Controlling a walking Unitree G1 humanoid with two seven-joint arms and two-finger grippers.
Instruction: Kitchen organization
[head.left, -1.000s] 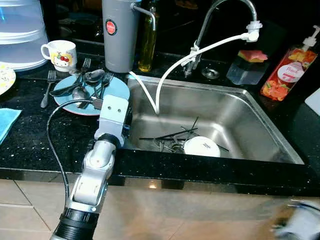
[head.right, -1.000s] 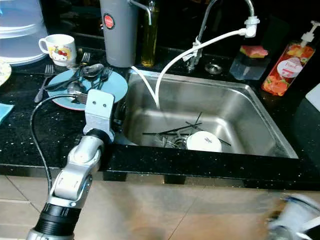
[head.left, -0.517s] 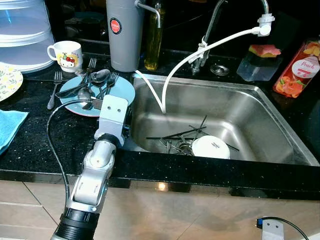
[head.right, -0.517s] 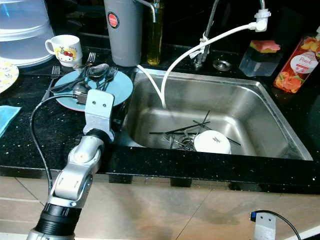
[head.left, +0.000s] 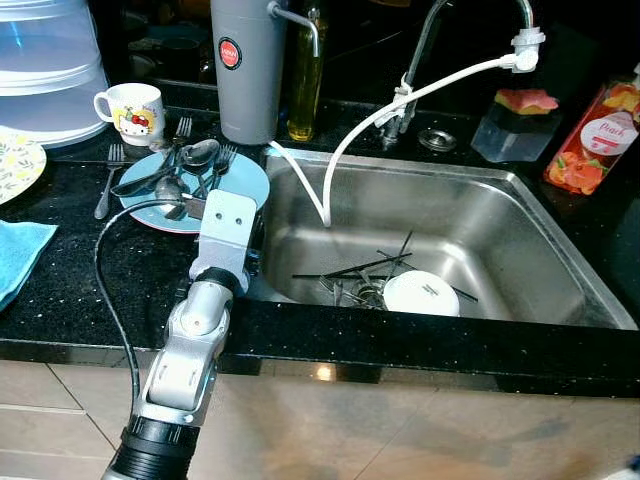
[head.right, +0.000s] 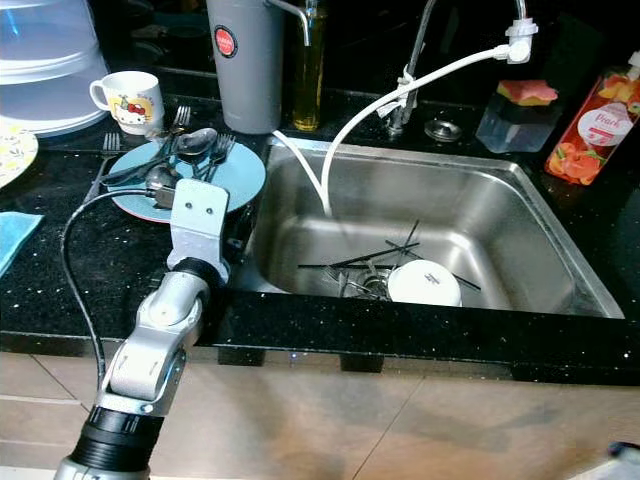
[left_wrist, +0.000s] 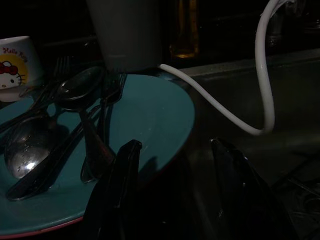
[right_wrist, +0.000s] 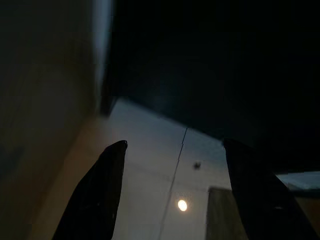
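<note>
Several spoons (left_wrist: 35, 145) lie on the blue plate (left_wrist: 150, 115) at eleven o'clock from the nearer left gripper (left_wrist: 175, 165), jaws apart, handles running toward it.

Home kitchen: steel sink (head.left: 520, 215) set in black counter (head.left: 60, 290), tap (head.left: 440, 30), soap bottle (head.left: 592, 135), used plate (head.left: 235, 180) with cutlery (head.left: 185, 165).

The sink (head.left: 540, 250) at centre right is brushed stainless steel with a dull sheen. Around it the countertop (head.left: 60, 290) is glossy black stone with pale specks. On the glossy blue plate (head.left: 245, 180) at upper left lie shiny metal spoons (head.left: 195, 155). The hose (head.left: 345, 150) is smooth white plastic.
</note>
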